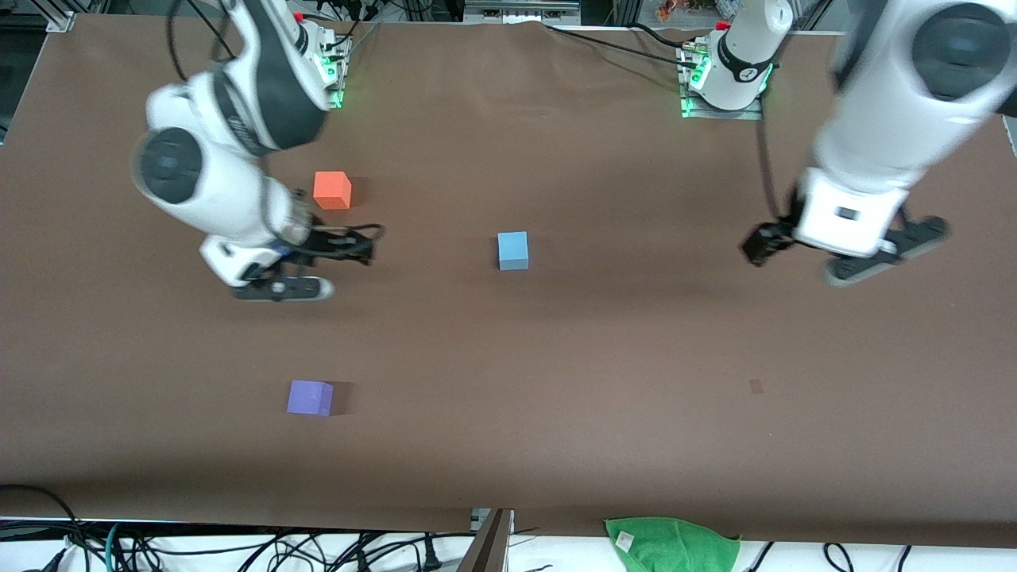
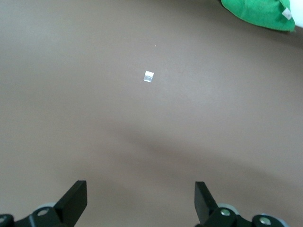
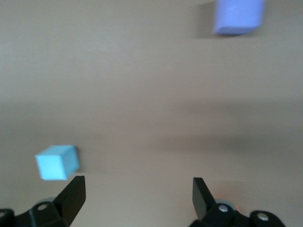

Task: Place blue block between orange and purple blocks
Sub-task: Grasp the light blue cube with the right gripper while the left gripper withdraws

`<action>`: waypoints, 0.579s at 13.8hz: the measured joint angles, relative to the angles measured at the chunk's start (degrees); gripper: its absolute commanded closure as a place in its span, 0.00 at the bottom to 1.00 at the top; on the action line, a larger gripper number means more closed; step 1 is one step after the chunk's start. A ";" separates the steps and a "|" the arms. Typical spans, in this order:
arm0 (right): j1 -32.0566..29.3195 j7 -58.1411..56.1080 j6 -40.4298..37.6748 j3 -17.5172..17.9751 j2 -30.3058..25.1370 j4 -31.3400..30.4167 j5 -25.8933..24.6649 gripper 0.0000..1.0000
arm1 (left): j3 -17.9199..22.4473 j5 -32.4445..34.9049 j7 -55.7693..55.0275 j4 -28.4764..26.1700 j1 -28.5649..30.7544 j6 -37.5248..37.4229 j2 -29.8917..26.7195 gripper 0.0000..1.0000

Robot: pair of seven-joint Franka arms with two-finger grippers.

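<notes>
The small light sky-blue matte cube (image 1: 513, 250) sits on the brown table surface (image 1: 604, 349) about midway between the two arms' ends, touched by nothing. The bright orange matte cube (image 1: 332, 190) lies toward the right arm's end of the table and farther from the front camera than the blue one; the violet-purple matte cube (image 1: 310, 397) also lies toward the right arm's end, but nearer to that camera than the other two. All three cubes are well apart from one another. The right gripper (image 1: 306, 266) hangs above the table between the orange and purple cubes, closer to the orange one, with the blue cube off toward the left arm's end of it; its black fingers (image 3: 71, 196) are spread wide and hold nothing, and its wrist view shows the blue cube (image 3: 57, 162) near one fingertip and the purple cube (image 3: 238, 16) farther off. The left gripper (image 1: 846, 253) hangs over bare table near the left arm's end, well apart from the blue cube, its fingers (image 2: 73, 201) likewise spread wide and empty. A crumpled green cloth (image 1: 671, 544) lies at the table edge nearest the front camera.
</notes>
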 measured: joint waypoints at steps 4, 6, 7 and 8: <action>10.84 14.27 12.68 0.25 8.33 0.03 0.40 0.00 | 3.24 -6.97 21.55 0.10 6.09 -0.10 0.13 0.00; 15.53 17.82 17.93 0.23 11.52 0.09 0.33 0.00 | 12.83 -8.81 28.72 -0.79 -1.29 -0.70 -1.14 0.00; 17.38 18.80 19.60 0.19 12.70 0.10 0.30 0.00 | 16.83 -9.62 32.03 -2.94 -5.19 -0.37 -3.05 0.00; 18.56 19.27 20.44 0.17 13.48 0.14 0.29 0.00 | 18.71 -9.79 33.79 -6.44 -7.66 1.28 -5.92 0.00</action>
